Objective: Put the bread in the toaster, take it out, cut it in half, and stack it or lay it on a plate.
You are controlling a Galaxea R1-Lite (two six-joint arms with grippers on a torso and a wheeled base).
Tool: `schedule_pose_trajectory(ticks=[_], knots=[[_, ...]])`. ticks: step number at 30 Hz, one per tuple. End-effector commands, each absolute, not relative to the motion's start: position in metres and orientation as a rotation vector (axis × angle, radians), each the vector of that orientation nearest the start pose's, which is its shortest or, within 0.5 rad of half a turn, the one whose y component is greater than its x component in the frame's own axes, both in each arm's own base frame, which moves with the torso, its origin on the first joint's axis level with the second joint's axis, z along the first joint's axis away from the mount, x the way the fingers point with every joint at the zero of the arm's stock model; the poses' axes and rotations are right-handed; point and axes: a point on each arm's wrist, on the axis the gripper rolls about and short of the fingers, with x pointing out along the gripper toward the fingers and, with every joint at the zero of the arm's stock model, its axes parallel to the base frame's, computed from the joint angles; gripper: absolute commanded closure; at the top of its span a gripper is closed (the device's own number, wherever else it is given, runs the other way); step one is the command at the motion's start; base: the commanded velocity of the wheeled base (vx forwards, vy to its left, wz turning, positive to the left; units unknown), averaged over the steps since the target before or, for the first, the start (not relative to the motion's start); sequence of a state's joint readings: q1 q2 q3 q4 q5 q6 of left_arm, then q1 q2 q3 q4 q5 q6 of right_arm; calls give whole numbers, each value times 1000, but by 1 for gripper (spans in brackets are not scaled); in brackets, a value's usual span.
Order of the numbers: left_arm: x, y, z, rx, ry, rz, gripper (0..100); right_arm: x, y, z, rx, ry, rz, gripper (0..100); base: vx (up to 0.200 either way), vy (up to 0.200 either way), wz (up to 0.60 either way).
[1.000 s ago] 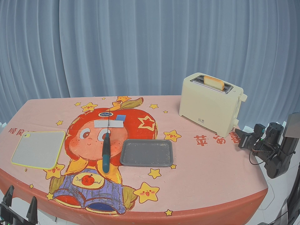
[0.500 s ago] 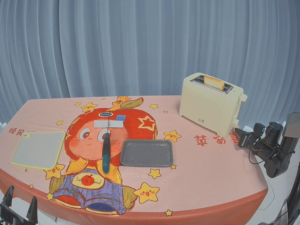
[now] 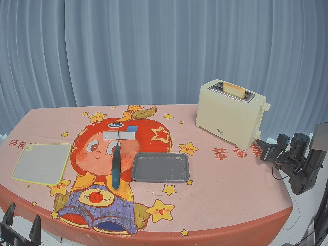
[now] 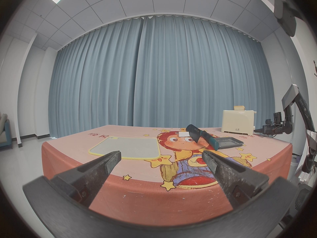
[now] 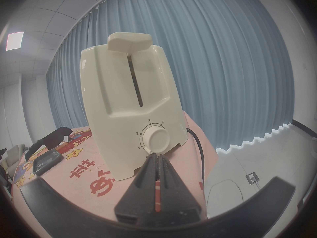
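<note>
A cream toaster [image 3: 230, 114] stands at the table's back right, with a slice of bread [image 3: 234, 90] sticking up out of its slot. Its lever [image 5: 129, 41] is at the top of the slide and the dial [image 5: 154, 139] sits below. My right gripper [image 3: 260, 144] is shut with nothing in it, its tips just short of the dial [image 5: 156, 156] at the toaster's end face. A blue-handled knife [image 3: 116, 163] rests between the grey plate [image 3: 160, 167] and the cutting board [image 3: 42, 163]. My left gripper [image 4: 158, 164] hangs open just in front of the table's front left edge.
A white and blue card [image 3: 119, 134] lies under the knife's blade tip. The toaster's black cord [image 5: 198, 149] runs off the table's right edge. The table's front right stretch is bare cloth [image 3: 232, 192].
</note>
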State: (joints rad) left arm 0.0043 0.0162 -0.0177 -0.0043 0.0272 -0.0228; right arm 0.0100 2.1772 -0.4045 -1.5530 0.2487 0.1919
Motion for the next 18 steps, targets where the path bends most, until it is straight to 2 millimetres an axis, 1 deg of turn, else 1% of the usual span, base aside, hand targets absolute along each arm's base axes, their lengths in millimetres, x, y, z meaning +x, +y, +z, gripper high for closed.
schedule_pose_trajectory(ticks=[1, 10, 18], knots=[[-22, 1, 76, -23, 10, 32, 0, 310, 9, 41, 214, 226, 238, 100, 0, 0, 0], [-22, 1, 76, -23, 10, 32, 0, 308, 12, 41, 211, 229, 240, 100, 0, 0, 0], [-22, 1, 76, -23, 10, 32, 0, 308, 13, 47, 208, 211, 242, 100, 0, 0, 0]])
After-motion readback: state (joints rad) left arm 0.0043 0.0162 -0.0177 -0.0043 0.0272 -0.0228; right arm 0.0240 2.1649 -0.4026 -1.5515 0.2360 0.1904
